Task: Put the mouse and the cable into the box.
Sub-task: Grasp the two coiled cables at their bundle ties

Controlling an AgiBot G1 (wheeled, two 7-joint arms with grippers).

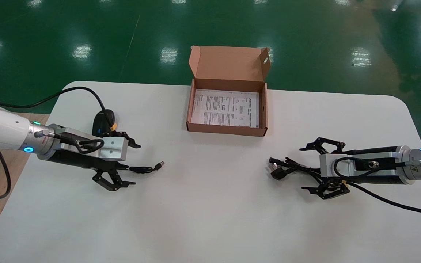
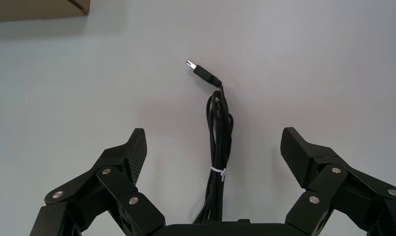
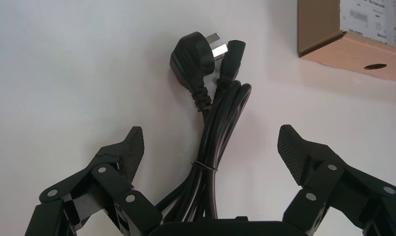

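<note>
Gaping wide to grasp, left gripper straddles the thin black tied USB lead — right gripper, the thick black bundled power cable.

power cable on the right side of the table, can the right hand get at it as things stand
Probably yes: the right hand is open astride the bundled power cable, and nothing lies over it on the table.
</note>
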